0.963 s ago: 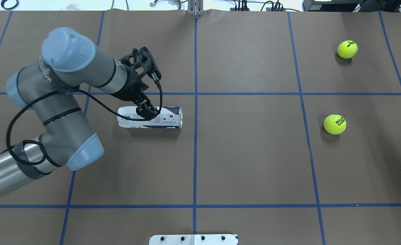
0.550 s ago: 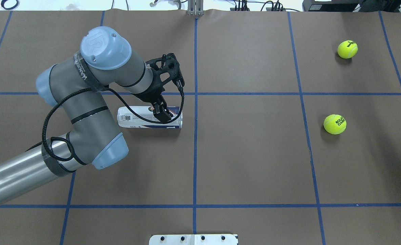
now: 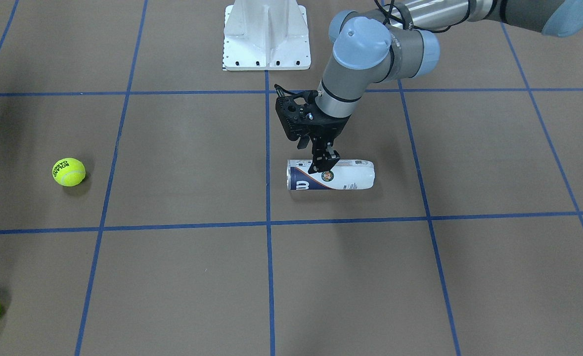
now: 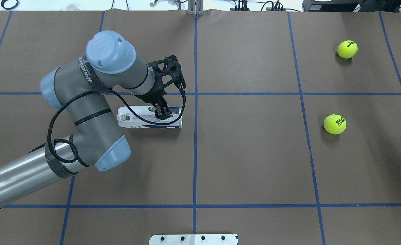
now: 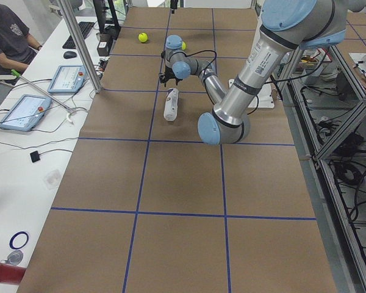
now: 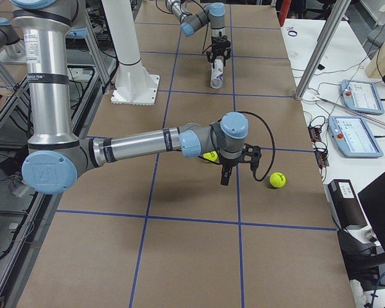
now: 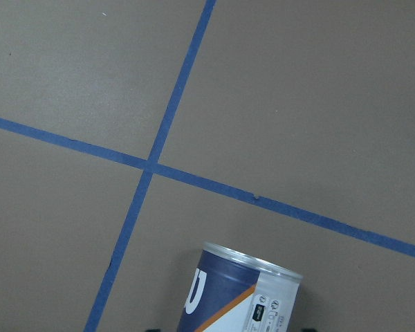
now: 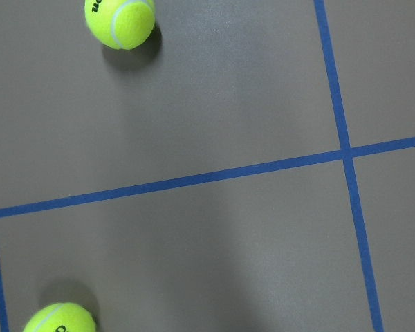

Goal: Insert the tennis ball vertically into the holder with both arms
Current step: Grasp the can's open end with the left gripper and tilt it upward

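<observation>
The holder (image 4: 132,117) lies on its side on the brown table, silver rim toward the table's middle; it also shows in the front view (image 3: 353,176) and in the left wrist view (image 7: 242,294). My left gripper (image 4: 163,114) points down over the holder's rim end (image 3: 325,167), jaws part open and still above it. Two yellow tennis balls (image 4: 347,49) (image 4: 334,124) lie far to the right. My right gripper (image 6: 223,176) hangs above the table between the two balls (image 6: 277,180); it is open. Its wrist view shows both balls (image 8: 120,22) (image 8: 55,318).
The white pedestal base (image 3: 266,34) stands at the robot's edge of the table, mid-width. Blue tape lines (image 4: 195,136) divide the brown table surface into squares. Operators' desks with tablets (image 5: 21,113) run along the far side.
My left arm has swung right along the holder, carrying the gripper from its middle to its rim end. The holder and the balls have not moved.
</observation>
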You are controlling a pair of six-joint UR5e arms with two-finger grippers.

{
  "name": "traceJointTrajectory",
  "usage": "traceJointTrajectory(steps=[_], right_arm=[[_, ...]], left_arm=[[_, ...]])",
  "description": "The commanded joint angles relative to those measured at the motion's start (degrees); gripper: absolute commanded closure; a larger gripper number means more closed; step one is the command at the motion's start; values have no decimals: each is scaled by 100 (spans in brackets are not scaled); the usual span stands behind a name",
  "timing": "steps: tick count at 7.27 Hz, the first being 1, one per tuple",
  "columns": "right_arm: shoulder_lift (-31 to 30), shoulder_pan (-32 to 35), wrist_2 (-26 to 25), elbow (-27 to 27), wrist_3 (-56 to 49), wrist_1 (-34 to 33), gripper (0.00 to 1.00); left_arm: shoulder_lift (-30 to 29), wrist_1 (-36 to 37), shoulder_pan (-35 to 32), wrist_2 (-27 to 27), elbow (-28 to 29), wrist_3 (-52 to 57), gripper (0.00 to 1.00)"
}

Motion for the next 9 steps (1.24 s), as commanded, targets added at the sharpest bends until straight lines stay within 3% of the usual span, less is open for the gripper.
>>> traceJointTrajectory(steps=[1,4,9], right_arm=[[-6,0,16,9,7,0,1],[-76,0,68,9,15,0,1],[-287,9,86,211,16,-9,1]], left_arm=[[-274,-7,68,26,423,272,2],[-373,10,392,551,636,703,1],[-557,2,499,624,953,1205,1]])
